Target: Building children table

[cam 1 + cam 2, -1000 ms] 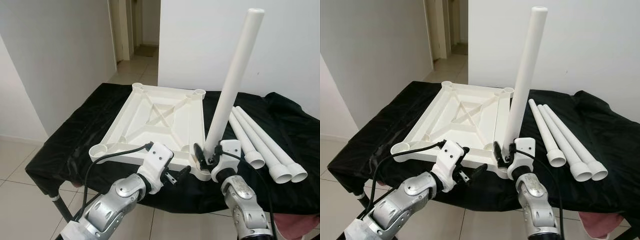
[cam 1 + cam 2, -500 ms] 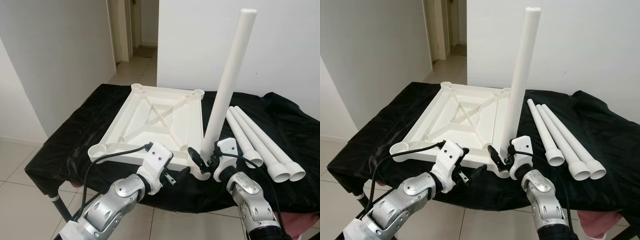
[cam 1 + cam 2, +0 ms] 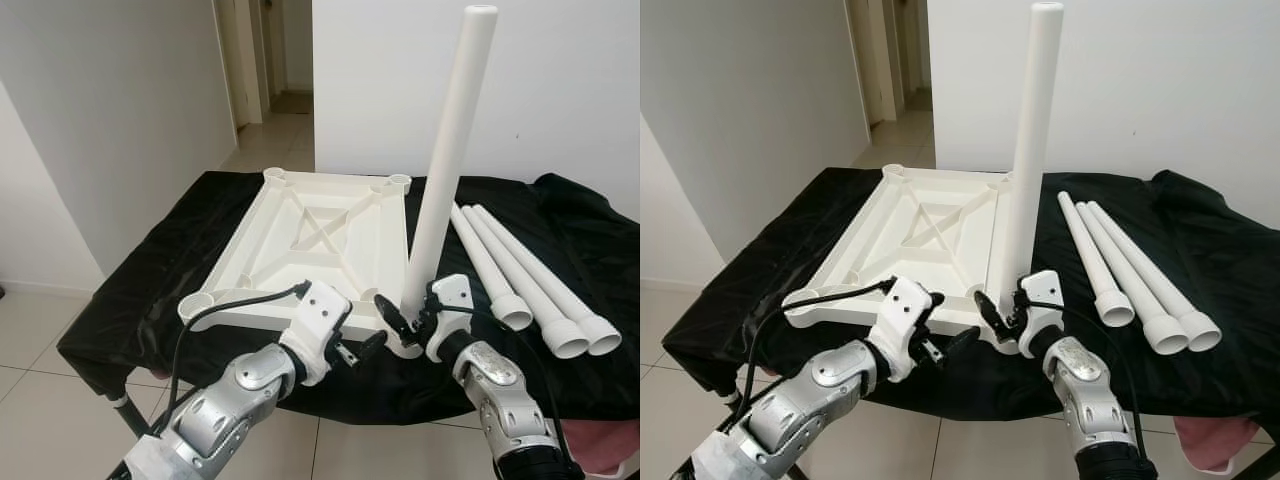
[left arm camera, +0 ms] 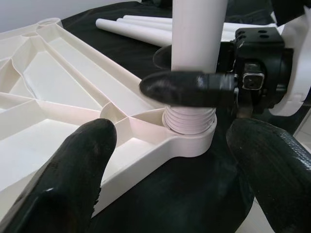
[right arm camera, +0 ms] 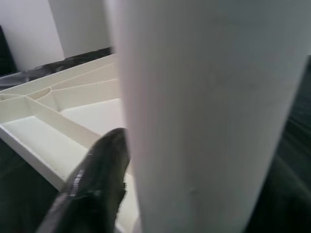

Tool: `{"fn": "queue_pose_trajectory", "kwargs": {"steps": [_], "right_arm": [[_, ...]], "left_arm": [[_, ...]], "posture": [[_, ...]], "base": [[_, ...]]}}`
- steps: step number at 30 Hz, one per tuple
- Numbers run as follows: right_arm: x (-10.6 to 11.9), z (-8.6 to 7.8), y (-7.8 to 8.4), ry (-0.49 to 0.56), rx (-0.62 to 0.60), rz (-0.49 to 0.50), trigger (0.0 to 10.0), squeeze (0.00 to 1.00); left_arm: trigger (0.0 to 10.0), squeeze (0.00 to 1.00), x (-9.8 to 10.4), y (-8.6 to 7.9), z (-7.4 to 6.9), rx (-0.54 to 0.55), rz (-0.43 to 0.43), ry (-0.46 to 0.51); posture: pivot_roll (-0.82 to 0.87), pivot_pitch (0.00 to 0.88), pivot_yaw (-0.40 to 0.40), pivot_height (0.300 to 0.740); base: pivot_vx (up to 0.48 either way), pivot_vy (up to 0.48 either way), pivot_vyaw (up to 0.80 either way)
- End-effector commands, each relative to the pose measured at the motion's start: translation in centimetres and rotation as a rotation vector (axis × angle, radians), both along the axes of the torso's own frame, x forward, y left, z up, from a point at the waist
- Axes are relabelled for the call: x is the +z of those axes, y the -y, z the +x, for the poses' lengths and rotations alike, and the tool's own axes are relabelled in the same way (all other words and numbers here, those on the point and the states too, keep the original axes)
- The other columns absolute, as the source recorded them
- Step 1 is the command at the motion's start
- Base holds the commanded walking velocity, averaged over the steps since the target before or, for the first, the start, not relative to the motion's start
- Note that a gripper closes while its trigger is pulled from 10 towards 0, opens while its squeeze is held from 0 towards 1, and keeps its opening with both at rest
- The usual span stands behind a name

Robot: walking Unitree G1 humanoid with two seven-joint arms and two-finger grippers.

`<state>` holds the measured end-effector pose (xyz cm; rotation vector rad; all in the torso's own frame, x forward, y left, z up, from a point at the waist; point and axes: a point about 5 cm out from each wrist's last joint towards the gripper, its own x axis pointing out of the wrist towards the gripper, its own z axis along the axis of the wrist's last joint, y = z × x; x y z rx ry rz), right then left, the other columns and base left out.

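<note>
Our right end effector [image 3: 405, 318] clamps the upright white leg [image 3: 446, 165] at its base, where it sits in the upturned tabletop's [image 3: 320, 240] near corner socket. Our left end effector [image 3: 362, 347], fingers spread, hovers empty just beside that socket.

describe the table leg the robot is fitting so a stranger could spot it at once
On the black-draped table lies an upturned white plastic tabletop. At its near right corner socket, the white tube leg stands upright in the right gripper, while its three neighbours lie flat.
</note>
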<state>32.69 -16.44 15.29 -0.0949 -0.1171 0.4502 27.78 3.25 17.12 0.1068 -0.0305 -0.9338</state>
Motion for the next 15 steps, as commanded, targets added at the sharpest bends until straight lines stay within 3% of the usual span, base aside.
{"fn": "queue_pose_trajectory", "kwargs": {"steps": [1,14,15], "right_arm": [[-0.6,-0.3,-0.4,-0.009,0.006,0.008,0.0,0.0],[-0.2,-1.3,-0.2,-0.021,-0.172,0.078,0.0,0.0],[-0.3,-1.5,-0.4,-0.03,-0.234,0.083,10.0,0.0]], "left_arm": [[10.0,0.0,-0.3,0.6,-0.9,-0.25,0.037,-0.029],[10.0,0.0,-0.5,0.3,-1.0,-0.227,0.032,-0.034],[10.0,0.0,-0.5,0.2,-1.0,-0.224,0.033,-0.034]], "posture": [[-0.09,0.055,0.089,0.74],[-0.08,0.066,0.06,0.74],[-0.07,0.069,0.053,0.74]], "base": [[0.0,0.0,0.0],[0.0,0.0,0.0],[0.0,0.0,0.0]]}}
